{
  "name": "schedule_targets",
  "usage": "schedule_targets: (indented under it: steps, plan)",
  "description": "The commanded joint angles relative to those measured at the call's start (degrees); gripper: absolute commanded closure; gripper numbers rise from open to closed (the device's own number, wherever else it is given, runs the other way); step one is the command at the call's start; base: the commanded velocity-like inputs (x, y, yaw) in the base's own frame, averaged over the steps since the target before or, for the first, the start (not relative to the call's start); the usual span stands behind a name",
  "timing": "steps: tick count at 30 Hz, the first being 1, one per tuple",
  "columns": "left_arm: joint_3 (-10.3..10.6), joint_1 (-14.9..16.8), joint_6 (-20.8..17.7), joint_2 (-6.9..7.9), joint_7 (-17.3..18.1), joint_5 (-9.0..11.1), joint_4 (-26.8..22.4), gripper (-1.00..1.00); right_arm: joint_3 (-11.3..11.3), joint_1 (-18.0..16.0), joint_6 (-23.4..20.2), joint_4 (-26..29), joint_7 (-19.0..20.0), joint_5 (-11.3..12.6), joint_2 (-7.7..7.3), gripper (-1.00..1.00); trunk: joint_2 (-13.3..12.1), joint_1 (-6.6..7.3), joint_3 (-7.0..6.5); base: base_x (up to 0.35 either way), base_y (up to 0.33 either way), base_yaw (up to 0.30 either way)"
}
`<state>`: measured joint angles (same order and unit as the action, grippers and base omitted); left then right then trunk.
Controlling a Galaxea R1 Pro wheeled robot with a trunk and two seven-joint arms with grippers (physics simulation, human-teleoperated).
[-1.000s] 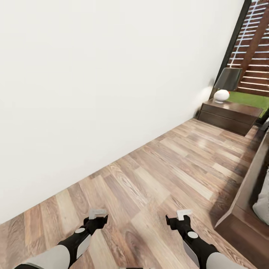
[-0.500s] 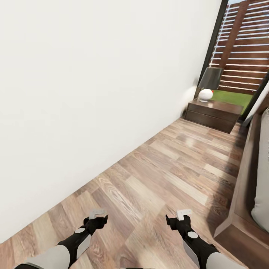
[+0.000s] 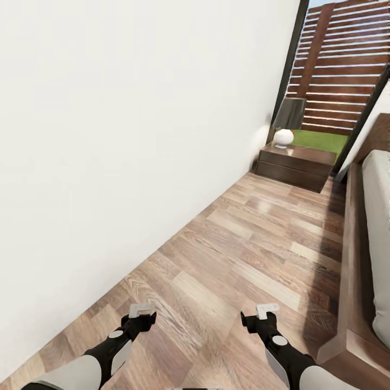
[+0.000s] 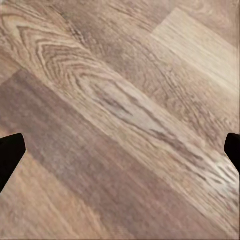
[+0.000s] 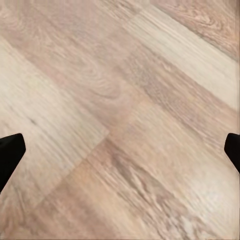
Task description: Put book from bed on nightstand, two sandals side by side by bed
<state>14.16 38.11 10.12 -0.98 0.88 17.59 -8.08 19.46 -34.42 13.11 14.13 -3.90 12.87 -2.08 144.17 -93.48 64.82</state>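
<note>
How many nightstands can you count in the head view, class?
1. The nightstand stands against the white wall at the far end, beside the bed, with a lamp on top. Another could lie outside the view.

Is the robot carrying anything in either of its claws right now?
No. The left gripper and right gripper are both open and empty, with only the wood floor beneath them.

Home bedroom, simulated. Bed with grey mattress along right edge; nightstand with lamp at upper right; wood-plank floor; white wall left; slatted fence beyond glass.
</note>
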Motion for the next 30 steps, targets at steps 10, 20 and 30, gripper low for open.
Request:
schedule_targets:
  steps: [10,20,30]
  plan:
    - [0.4,0.0,0.2,0.01,0.1,0.6,0.1,-1.00,0.5,0.0,0.2,0.0,-0.3,0.4,-0.03,-1.00,0.0,-0.02,0.05,0.332,0.094,-0.198]
    - [0.4,0.0,0.2,0.01,0.1,0.6,0.1,-1.00,0.5,0.0,0.2,0.0,-0.3,0.4,-0.03,-1.00,0.0,-0.02,0.05,0.332,0.026,-0.220]
    - [0.4,0.0,0.2,0.01,0.1,0.7,0.1,-1.00,0.5,0.0,0.1,0.0,-0.3,0.5,-0.03,-1.00,0.0,-0.02,0.05,0.332,0.000,-0.257]
